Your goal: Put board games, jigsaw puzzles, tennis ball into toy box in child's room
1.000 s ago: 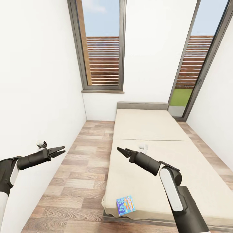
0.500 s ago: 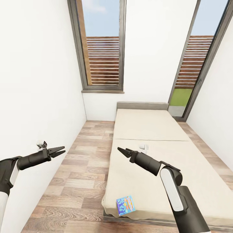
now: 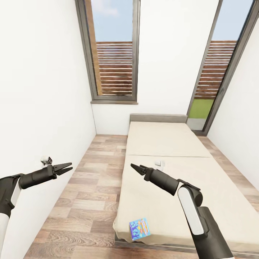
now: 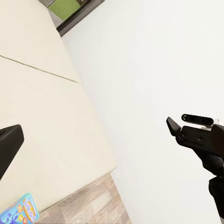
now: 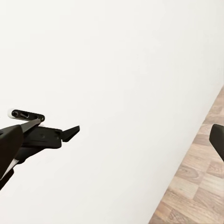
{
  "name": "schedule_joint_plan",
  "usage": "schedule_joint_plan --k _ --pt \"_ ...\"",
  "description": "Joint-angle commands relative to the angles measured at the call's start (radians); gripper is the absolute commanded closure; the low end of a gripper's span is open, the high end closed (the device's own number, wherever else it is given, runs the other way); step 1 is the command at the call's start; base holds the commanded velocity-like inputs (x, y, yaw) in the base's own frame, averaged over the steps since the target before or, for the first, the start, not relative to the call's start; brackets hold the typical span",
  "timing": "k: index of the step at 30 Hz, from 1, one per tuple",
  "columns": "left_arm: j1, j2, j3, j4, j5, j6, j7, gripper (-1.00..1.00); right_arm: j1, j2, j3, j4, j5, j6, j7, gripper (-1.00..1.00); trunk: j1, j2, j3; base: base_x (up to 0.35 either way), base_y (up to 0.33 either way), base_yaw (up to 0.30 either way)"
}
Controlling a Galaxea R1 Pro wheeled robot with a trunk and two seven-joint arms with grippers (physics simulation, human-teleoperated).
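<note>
A light blue board game [image 3: 139, 227] with cartoon art lies at the near left corner of the bed [image 3: 162, 144], over the mattress edge; it also appears in the left wrist view as the board game [image 4: 18, 212]. My right gripper [image 3: 135, 167] hovers open above the middle of the mattress, well above and beyond the game. My left gripper [image 3: 68, 167] is open and empty over the wood floor beside the left wall. The left wrist view looks across at the right gripper [image 4: 175, 127]. The right wrist view looks across at the left gripper [image 5: 70, 133].
A white wall [image 3: 39, 108] stands close on the left. Two tall windows [image 3: 115, 54] are in the far wall. A strip of wood-plank floor [image 3: 90, 187] runs between the left wall and the bed. The right wall [image 3: 244, 118] borders the bed's other side.
</note>
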Motion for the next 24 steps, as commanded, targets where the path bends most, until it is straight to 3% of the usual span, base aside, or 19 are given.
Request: schedule_joint_plan --k 1,11,15,19,21,24 --pt "-0.001 0.0 0.0 0.0 0.0 0.011 -0.004 -1.0 -0.001 0.001 -0.001 0.0 -0.003 0.006 0.0 -1.0 0.0 -0.001 -0.001 0.0 0.0 0.0" --pt "-0.001 0.0 0.0 0.0 0.0 0.011 -0.003 -1.0 0.001 -0.003 -0.008 0.005 -0.017 0.022 0.003 -1.0 0.0 -0.001 0.002 0.0 0.0 0.0" --pt "-0.001 0.0 -0.001 0.0 0.0 0.011 -0.002 -1.0 0.037 -0.001 -0.031 0.045 -0.047 0.042 0.005 -1.0 0.0 -0.001 0.002 0.0 0.0 0.0" --pt "-0.001 0.0 -0.001 0.0 -0.001 0.012 -0.003 -1.0 0.062 -0.002 -0.09 0.147 -0.137 0.069 0.007 -1.0 0.0 -0.001 0.002 0.0 0.0 0.0" --pt "-0.001 0.0 -0.001 0.0 -0.001 0.012 -0.003 -1.0 0.068 -0.004 -0.115 0.189 -0.215 0.086 0.008 -1.0 0.0 -0.001 0.002 0.0 0.0 0.0" --pt "-0.001 0.0 0.0 0.0 0.0 0.012 -0.004 -1.0 0.089 -0.007 -0.126 0.208 -0.265 0.093 0.009 -1.0 0.0 -0.001 0.002 0.0 0.0 0.0"
